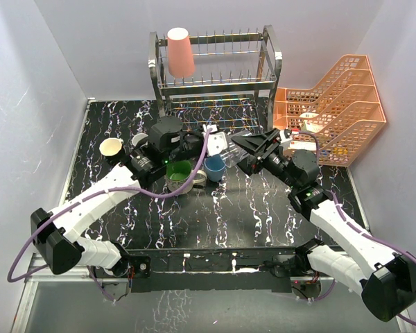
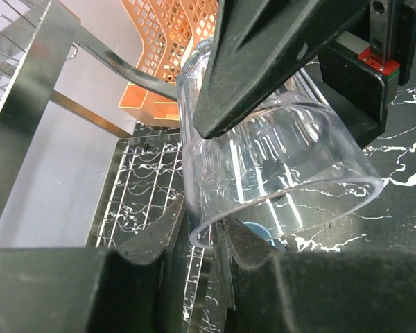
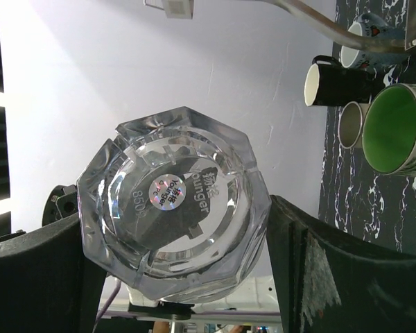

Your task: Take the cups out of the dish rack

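The clear glass (image 1: 220,147) hangs sideways above the table in front of the dish rack (image 1: 215,76). My left gripper (image 1: 205,144) is shut on its rim, one finger inside and one outside (image 2: 201,229). My right gripper (image 1: 240,152) is closed on the glass's base (image 3: 173,208). A salmon-pink tumbler (image 1: 180,52) stands upside down on the rack's top tier. On the table below are a cream mug with green inside (image 1: 180,173), a light-blue tumbler (image 1: 215,168), a black cup with cream inside (image 1: 112,148), a small grey cup (image 1: 140,141) and a brownish cup (image 1: 200,178).
Orange lattice trays (image 1: 340,111) stand at the back right beside the rack. White walls close in the left, back and right sides. The unloaded cups cluster under my left arm.
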